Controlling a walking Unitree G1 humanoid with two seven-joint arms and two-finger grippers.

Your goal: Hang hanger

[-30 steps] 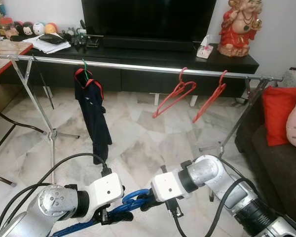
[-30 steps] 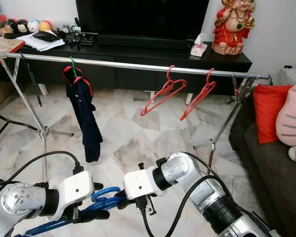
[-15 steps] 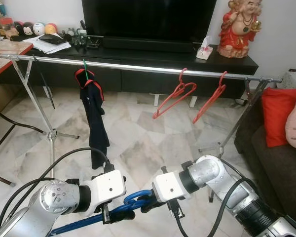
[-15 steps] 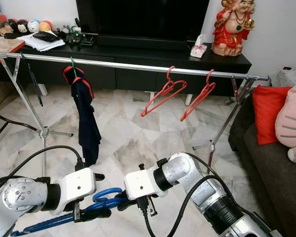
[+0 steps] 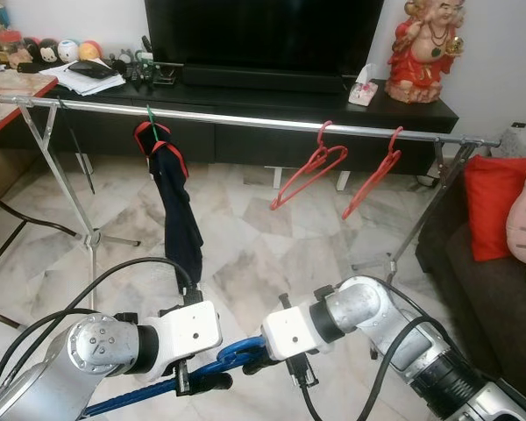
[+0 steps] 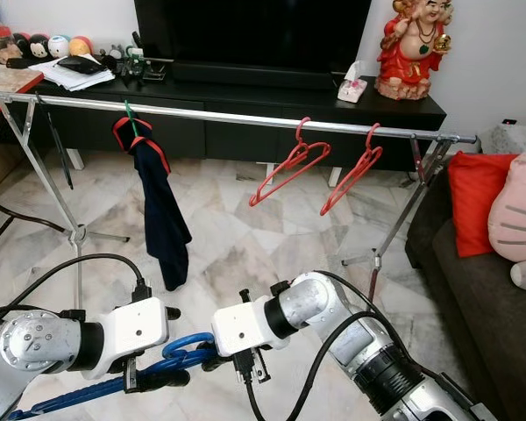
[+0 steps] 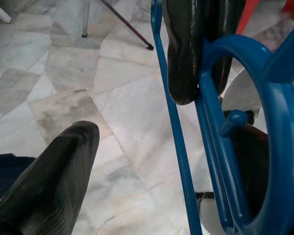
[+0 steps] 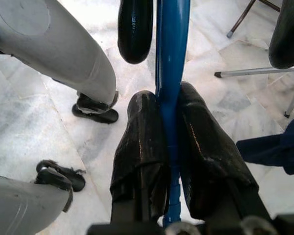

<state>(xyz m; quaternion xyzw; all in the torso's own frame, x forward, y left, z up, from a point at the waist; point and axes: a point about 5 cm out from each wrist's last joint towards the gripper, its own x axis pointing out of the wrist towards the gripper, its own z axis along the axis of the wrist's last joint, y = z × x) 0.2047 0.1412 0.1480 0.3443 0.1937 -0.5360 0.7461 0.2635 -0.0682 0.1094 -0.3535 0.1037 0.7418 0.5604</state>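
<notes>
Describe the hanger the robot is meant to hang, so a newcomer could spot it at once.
Below the silver clothes rail, low between the two arms, lies the blue hanger. The right gripper is clamped on it beside the left gripper. It is the one blue hanger; the red hangers hang on the rail.

Red statue (image 5: pixel 423 46) and tissue box (image 5: pixel 364 89) on black TV console (image 5: pixel 245 96)

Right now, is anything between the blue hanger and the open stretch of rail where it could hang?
Nothing visible blocks it. The blue hanger is low, above the floor, with the right gripper shut on it. Above, the rail has a bare stretch between the navy garment and the red hangers.
</notes>
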